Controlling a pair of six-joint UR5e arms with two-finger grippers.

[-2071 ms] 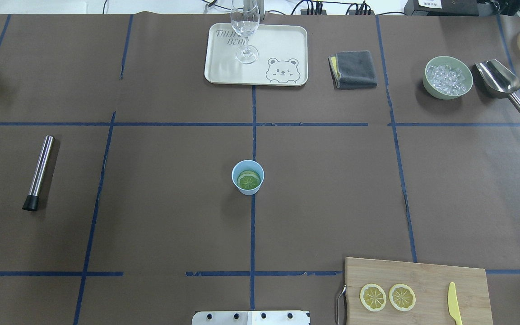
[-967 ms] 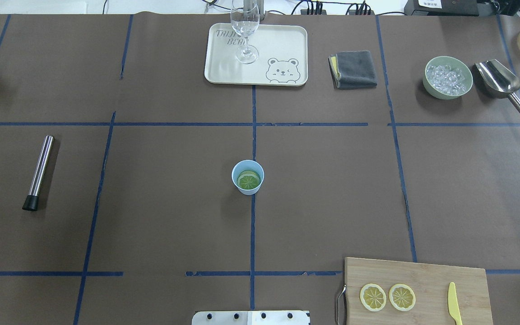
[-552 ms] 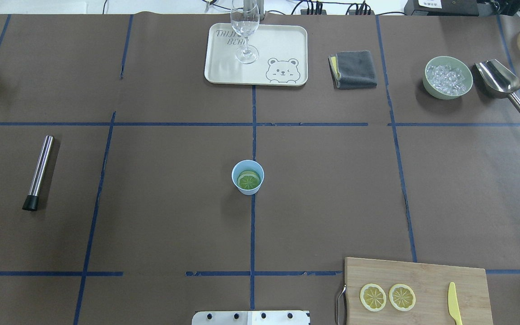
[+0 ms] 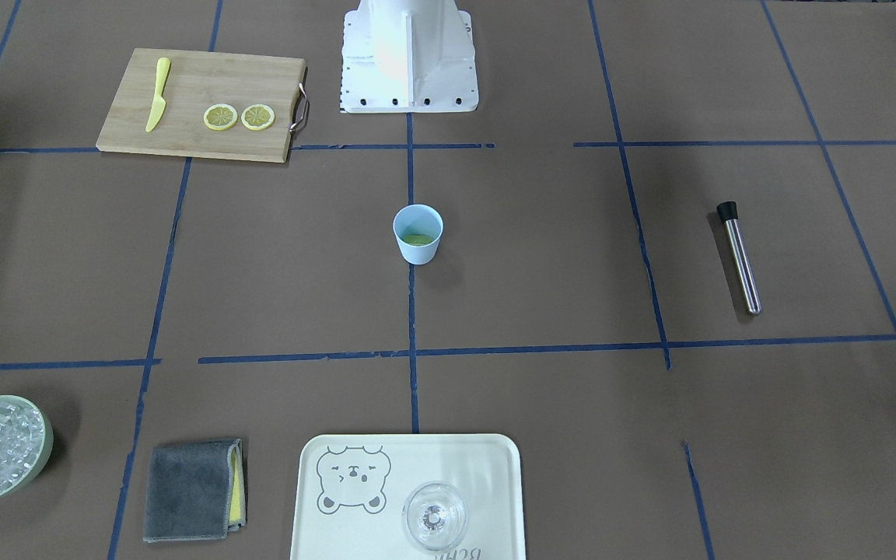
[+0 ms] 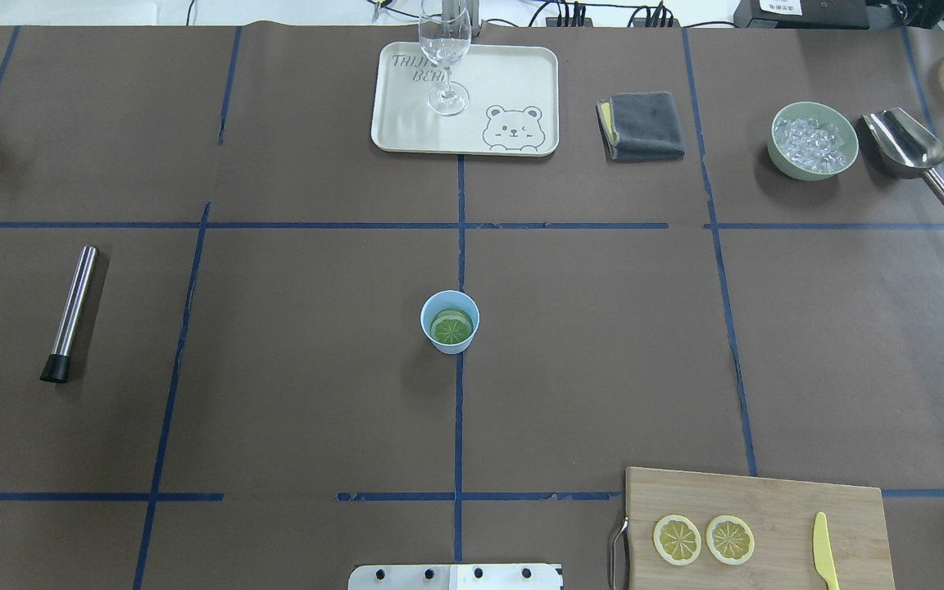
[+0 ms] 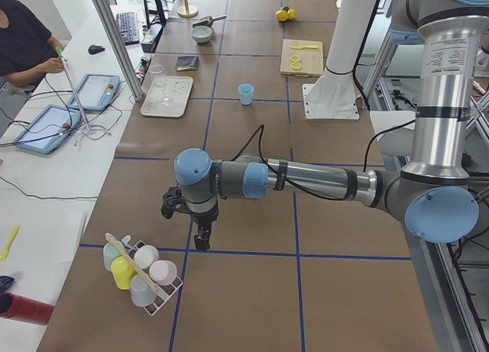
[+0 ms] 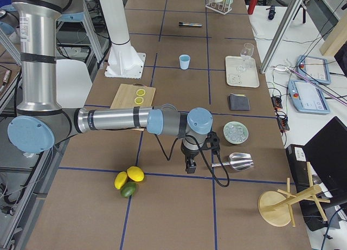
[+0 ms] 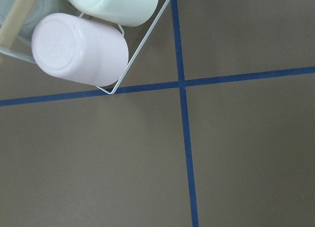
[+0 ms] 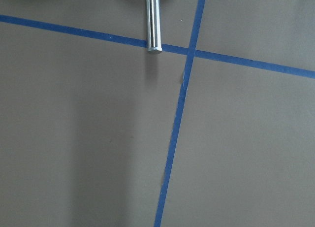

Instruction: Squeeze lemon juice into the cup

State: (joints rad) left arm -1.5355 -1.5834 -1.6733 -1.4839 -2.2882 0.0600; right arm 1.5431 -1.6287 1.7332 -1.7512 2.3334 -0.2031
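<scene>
Nothing has moved since the earlier overhead pictures. The cup (image 5: 450, 322) stands mid-table with a greenish slice (image 5: 451, 329) inside, perhaps lime. Two lemon slices (image 5: 677, 539) lie side by side on the cutting board (image 5: 767, 500). The left gripper (image 6: 202, 241) and right gripper (image 7: 188, 166) hang over opposite table ends, and I cannot tell how their jaws stand.

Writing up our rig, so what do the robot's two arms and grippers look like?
The left arm and right arm are silver-grey tubes with rounded joints capped in light blue. A black cable loops off each forearm. The left gripper and right gripper are small and black. A white printed label sits on the left arm's upright segment.
</scene>
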